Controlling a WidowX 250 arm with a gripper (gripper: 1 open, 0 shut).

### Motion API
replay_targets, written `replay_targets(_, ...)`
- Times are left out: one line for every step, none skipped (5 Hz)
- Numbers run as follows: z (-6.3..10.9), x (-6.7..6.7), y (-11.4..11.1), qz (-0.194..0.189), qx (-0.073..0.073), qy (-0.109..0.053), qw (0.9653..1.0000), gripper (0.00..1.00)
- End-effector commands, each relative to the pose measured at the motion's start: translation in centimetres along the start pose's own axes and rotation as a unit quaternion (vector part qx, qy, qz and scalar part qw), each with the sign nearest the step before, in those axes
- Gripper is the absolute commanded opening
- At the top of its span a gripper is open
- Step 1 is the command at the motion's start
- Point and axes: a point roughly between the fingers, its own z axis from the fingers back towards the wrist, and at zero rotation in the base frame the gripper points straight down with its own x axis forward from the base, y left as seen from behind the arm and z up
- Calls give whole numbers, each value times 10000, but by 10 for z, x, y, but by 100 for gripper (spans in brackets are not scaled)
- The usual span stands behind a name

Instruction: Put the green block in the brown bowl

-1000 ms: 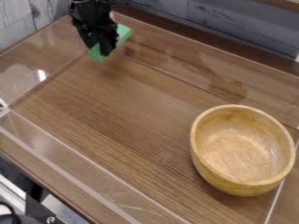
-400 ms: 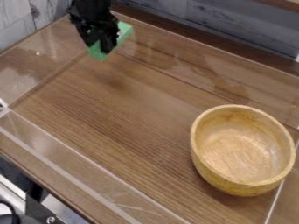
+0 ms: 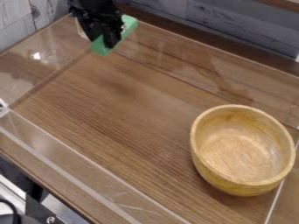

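Camera: tool (image 3: 104, 35) clamps green block (image 3: 114, 38) near far-left table (image 3: 117, 114) edge, brown bowl (image 3: 243, 149) well apart

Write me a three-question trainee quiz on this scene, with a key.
1. True or false: the block lies in the bowl.
2. The gripper is: A) open and empty, B) shut on the block, C) inside the bowl.
3. Fill in: the bowl stands on the ____ table.

Key: 1. False, the block is in the gripper at the far left, above the table, and the bowl is empty. 2. B. 3. wooden.
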Motion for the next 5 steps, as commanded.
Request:
replay_targets(27,10,-12,-148,136,-346,9992,0)
replay_targets(31,8,-27,-196,110,-328,9992,0)
replay_targets(39,3,-51,-301,57,-291,9991,0)
replay_targets(45,-1,-80,-383,1,-257,9989,0)
replay_targets(51,-9,-104,-408,-15,-241,9989,0)
